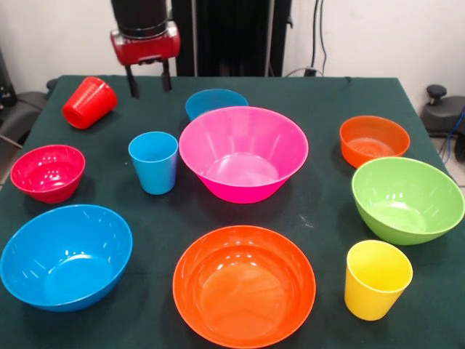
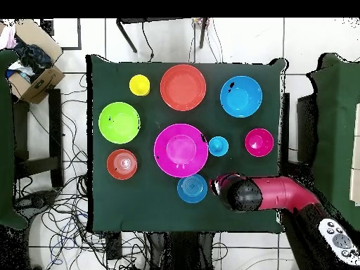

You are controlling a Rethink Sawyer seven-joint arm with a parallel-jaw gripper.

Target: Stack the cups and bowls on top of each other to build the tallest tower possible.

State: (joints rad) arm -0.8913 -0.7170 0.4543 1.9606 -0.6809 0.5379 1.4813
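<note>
My gripper (image 1: pixel 149 80) hangs open and empty above the table's far left, just right of the red cup (image 1: pixel 89 102), which lies on its side. The light blue cup (image 1: pixel 153 161) stands upright left of the large pink bowl (image 1: pixel 243 153), which is empty. The small blue bowl (image 1: pixel 216 102) sits behind the pink bowl. The yellow cup (image 1: pixel 376 279) stands at the near right. In the overhead view my arm's wrist (image 2: pixel 242 193) hides the gripper and the red cup. Every cup and bowl is unstacked.
The large blue bowl (image 1: pixel 65 256) and large orange bowl line the near side; the large green bowl sits behind the yellow cup. The small red bowl (image 1: pixel 48 171) is at the left, the small orange bowl (image 1: pixel 374 139) at the right. A cardboard box (image 2: pixel 31 60) sits off the table.
</note>
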